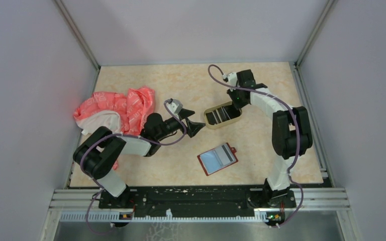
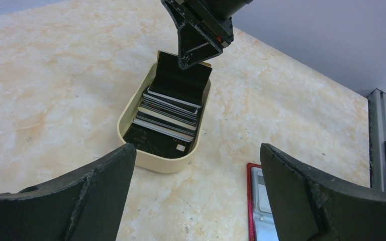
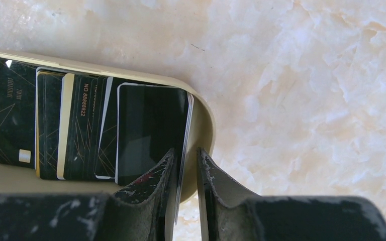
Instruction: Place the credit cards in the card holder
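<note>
Looming nearest in the left wrist view, the left end effector (image 2: pixel 196 155) stands wide apart, holding nothing. Beyond it the credit cards (image 2: pixel 168 118) lie stacked in a tan tray (image 2: pixel 161 163), where the right end effector (image 2: pixel 188 57) closes around one dark card (image 2: pixel 181 83), tipped upright. Right wrist view: its fingers (image 3: pixel 151 188) sit almost together, not yet clamped on that card's thin edge. Light, stiff and slick, such a card likely suits an edge pinch. Overhead, the red card holder (image 1: pixel 217 158) lies open on the counter (image 1: pixel 171 85), near the tray.
</note>
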Controlling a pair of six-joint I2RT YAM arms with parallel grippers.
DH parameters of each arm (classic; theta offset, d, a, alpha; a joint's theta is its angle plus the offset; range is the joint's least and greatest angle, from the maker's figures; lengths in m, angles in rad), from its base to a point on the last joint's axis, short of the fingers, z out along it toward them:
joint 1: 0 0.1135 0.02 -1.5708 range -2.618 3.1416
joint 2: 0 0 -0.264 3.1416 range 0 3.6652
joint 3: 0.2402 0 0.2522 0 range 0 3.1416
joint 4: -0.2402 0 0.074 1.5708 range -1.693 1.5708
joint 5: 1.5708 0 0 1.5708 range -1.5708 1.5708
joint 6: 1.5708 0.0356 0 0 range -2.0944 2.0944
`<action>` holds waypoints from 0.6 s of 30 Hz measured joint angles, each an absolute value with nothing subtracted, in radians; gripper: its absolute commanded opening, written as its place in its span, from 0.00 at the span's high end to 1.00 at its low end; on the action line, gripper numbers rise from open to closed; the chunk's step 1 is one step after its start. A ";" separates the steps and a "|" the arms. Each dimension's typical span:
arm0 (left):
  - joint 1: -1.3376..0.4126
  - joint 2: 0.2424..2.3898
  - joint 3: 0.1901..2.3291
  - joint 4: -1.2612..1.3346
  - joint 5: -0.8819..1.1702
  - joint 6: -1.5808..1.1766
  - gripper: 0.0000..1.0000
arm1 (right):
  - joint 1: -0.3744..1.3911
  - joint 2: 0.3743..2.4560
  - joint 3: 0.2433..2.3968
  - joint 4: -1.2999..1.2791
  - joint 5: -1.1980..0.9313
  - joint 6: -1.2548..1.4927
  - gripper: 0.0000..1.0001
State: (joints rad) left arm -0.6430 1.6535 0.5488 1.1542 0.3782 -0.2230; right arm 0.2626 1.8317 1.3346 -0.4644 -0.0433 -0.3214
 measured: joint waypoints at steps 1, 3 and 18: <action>-0.643 1.654 0.549 1.154 0.378 -0.223 0.01 | 0.255 1.832 1.335 -0.466 -0.056 -0.318 0.80; -0.643 1.654 0.546 1.157 0.378 -0.223 0.01 | 0.242 1.832 1.335 -0.472 -0.081 -0.310 0.80; -0.643 1.654 0.540 1.167 0.378 -0.223 0.01 | 0.153 1.853 1.344 -0.511 -0.316 -0.233 1.00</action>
State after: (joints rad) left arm -0.6430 1.6535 0.5396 1.1671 0.3782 -0.2230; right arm 0.1532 1.8534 1.3441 -0.5110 -0.3157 -0.2325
